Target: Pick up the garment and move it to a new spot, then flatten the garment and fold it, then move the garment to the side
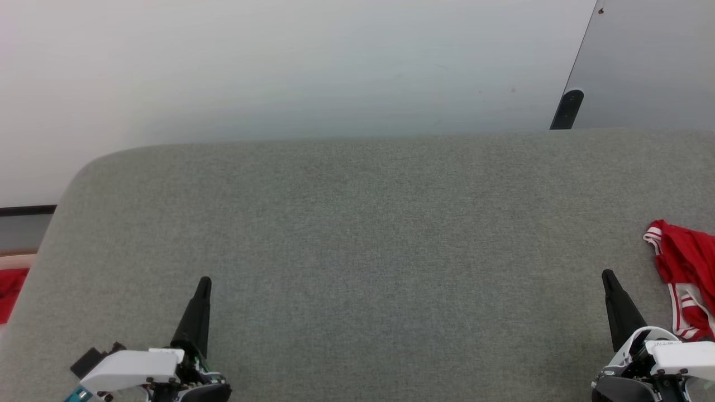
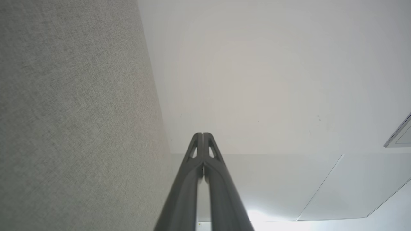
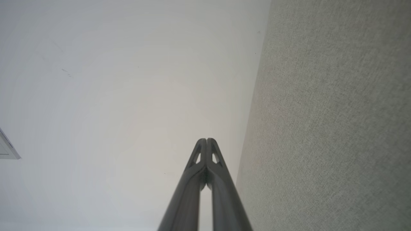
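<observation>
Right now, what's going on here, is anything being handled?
Nothing is being handled. The left gripper and the right gripper both sit low over the grey fabric surface, fingers shut and empty, pointing away from the robot. The red jersey with striped trim lies crumpled at the surface's right edge, just beside the right gripper, whose fingers are not on it. It is neither flattened nor folded yet.

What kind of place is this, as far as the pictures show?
Probably an indoor test room set up for folding clothes. A wide grey fabric-covered top has a pale wall beyond it, and a red-and-white garment lies crumpled at its right edge.
</observation>
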Available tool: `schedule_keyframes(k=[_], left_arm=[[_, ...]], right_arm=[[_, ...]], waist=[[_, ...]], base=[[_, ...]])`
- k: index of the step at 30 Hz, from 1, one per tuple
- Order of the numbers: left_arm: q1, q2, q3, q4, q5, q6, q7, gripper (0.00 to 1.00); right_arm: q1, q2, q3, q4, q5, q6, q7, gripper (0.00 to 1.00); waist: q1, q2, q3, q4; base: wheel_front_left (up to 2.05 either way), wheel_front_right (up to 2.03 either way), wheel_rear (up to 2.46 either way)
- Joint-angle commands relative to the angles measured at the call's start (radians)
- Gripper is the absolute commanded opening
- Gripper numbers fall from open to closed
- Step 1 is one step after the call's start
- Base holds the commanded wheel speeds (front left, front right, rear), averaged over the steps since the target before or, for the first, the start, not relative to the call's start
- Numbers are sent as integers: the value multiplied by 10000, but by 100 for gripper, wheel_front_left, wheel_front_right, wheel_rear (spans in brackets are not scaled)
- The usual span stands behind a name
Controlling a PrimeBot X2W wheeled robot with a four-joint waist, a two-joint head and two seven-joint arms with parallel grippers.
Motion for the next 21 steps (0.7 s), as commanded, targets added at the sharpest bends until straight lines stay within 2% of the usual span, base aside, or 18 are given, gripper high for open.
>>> schedule_keyframes(k=[1, 21], left_arm=[[-99, -1, 24, 14, -31, -51, 30, 0], [-98, -1, 22, 13, -31, -51, 29, 0]], right_arm=[[-31, 36, 1, 3, 35, -14, 9, 0], [-31, 36, 3, 3, 36, -14, 8, 0]], waist=[[0, 0, 0, 0], [0, 0, 0, 0]], base=[[0, 0, 0], [0, 0, 0]])
